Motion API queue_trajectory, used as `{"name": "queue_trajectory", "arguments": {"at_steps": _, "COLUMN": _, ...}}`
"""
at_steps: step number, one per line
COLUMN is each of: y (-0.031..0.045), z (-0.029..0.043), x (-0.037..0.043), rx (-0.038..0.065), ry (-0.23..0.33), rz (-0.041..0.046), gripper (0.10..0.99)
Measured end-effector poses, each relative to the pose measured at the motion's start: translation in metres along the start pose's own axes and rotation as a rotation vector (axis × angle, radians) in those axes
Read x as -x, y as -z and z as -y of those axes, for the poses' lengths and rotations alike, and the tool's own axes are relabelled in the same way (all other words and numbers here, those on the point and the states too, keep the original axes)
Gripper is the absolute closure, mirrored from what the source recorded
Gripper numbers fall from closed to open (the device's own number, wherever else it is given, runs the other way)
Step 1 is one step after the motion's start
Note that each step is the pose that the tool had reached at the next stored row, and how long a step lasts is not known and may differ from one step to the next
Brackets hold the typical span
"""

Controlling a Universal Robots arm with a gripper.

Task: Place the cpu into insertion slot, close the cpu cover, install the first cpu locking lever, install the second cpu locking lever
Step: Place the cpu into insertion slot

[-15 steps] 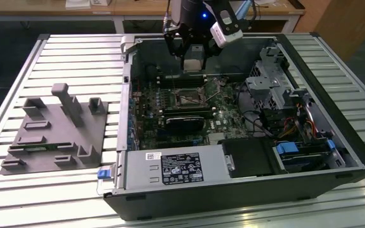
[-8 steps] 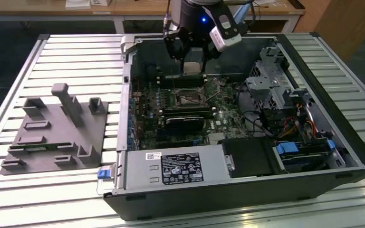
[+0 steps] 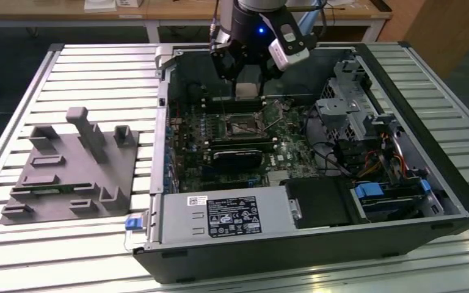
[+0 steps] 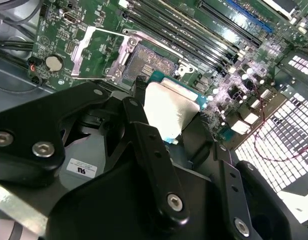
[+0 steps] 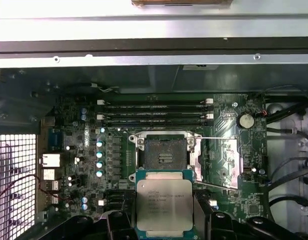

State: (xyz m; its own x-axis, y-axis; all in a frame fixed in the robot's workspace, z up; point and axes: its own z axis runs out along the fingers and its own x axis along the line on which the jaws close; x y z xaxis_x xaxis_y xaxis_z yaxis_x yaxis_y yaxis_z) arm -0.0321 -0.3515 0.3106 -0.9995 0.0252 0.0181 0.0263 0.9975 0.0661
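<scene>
Arm's gripper (image 3: 248,88) pinches cpu (image 5: 164,204) by opposite edges, above green motherboard (image 5: 81,165), just short of insertion slot (image 5: 165,154). Slot bare, dark centre exposed. Beside it, cpu cover (image 5: 229,162) flipped open, seemingly lying back.

cpu (image 5: 164,206) in pincer (image 5: 164,221), just before insertion slot (image 5: 165,153), cpu cover (image 5: 231,172) beside it

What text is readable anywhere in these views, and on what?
None quotable.
cpu lid, held in the jaws: printed lines, too small to read.
Black label on power supply: unreadable.
White label beside it: unreadable.
White sticker, second wrist view: unreadable.
</scene>
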Motion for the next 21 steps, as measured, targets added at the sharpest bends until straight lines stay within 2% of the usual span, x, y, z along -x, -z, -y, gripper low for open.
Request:
{"name": "queue_trajectory", "arguments": {"at_steps": 15, "y": -0.0168, "z": 0.0011, "x": 0.0003, "rx": -0.011, "ry": 0.000, "rz": 0.0006, "gripper": 0.545}}
{"name": "queue_trajectory", "arguments": {"at_steps": 21, "y": -0.0271, "z": 0.0001, "x": 0.0004, "rx": -0.013, "ry": 0.000, "rz": 0.0005, "gripper": 0.545}}
